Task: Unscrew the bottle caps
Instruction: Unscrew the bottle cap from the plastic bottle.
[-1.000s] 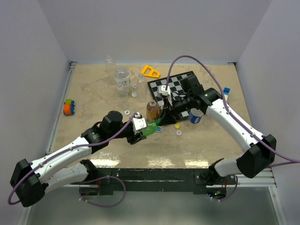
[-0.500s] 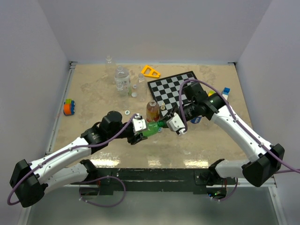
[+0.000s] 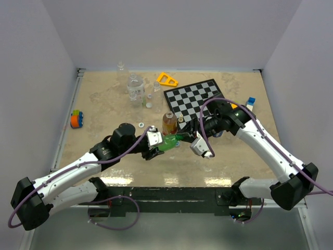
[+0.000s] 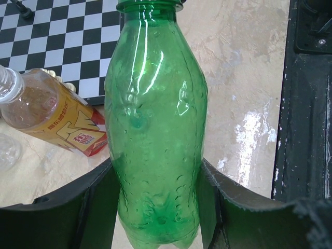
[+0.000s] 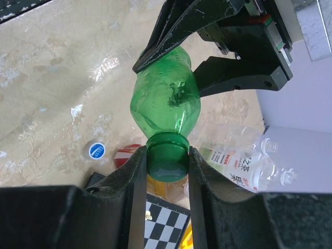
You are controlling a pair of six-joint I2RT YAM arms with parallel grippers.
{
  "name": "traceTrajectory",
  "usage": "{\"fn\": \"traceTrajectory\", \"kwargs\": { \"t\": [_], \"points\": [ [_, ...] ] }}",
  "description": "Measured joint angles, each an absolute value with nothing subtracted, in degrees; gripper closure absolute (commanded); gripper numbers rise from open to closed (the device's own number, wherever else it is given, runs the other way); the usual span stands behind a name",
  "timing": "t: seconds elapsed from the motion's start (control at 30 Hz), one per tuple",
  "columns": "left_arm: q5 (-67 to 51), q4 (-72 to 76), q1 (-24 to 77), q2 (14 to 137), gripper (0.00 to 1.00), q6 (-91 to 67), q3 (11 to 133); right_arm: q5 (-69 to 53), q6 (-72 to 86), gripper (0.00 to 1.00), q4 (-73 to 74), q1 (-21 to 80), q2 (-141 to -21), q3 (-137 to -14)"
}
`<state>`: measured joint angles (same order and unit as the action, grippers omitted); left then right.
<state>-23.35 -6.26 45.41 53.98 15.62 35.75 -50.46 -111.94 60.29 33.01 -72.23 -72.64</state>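
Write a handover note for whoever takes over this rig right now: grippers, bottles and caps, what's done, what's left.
Left gripper: shut on the green bottle, held sideways.
Right gripper: shut on the green cap, which sits on the bottle's neck, not yet off.
Amber bottle stands by the chessboard; a blue cap lies loose on the table.
Done: both grips set on the green bottle.
Left: twist the green cap off, then check the other bottles.

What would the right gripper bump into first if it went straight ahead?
The right gripper is shut on the green cap, so it meets that first, then probably the green bottle in the left gripper.
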Motion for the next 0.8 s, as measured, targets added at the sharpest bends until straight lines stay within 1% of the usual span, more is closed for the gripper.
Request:
{"fn": "traceTrajectory", "kwargs": {
  "t": [0.07,0.17,0.33,0.37,0.5,0.57,0.67,0.8],
  "points": [
    [-23.4,-6.1,45.4,54.0,1.00,15.6,35.7,-50.3,-112.0,0.85,60.3,33.0,-72.1,-72.6],
    [-23.5,-5.8,45.4,54.0,1.00,15.6,35.7,-50.3,-111.8,0.71,60.3,33.0,-71.9,-72.6],
    [-24.0,-5.3,45.4,54.0,1.00,15.6,35.7,-50.5,-109.8,0.55,60.2,33.0,-70.9,-72.4],
    [-24.1,-5.2,45.4,54.0,1.00,15.6,35.7,-50.5,-109.1,0.50,60.1,33.0,-70.5,-72.3],
    [-23.6,-6.5,45.1,54.0,1.00,15.4,35.7,-50.0,-106.3,0.45,60.4,31.3,-66.7,-71.2],
    [-23.5,-6.8,45.0,54.0,1.00,15.3,35.7,-49.9,-105.2,0.41,60.6,30.2,-64.3,-69.9],
    [-23.4,-7.0,45.0,54.0,1.00,15.1,35.7,-50.1,-103.5,0.40,60.9,28.4,-61.0,-68.0],
    [-23.4,-7.0,45.0,54.0,1.00,14.6,35.7,-50.8,-97.5,0.29,61.1,25.4,-57.1,-66.7]
  ]
}}
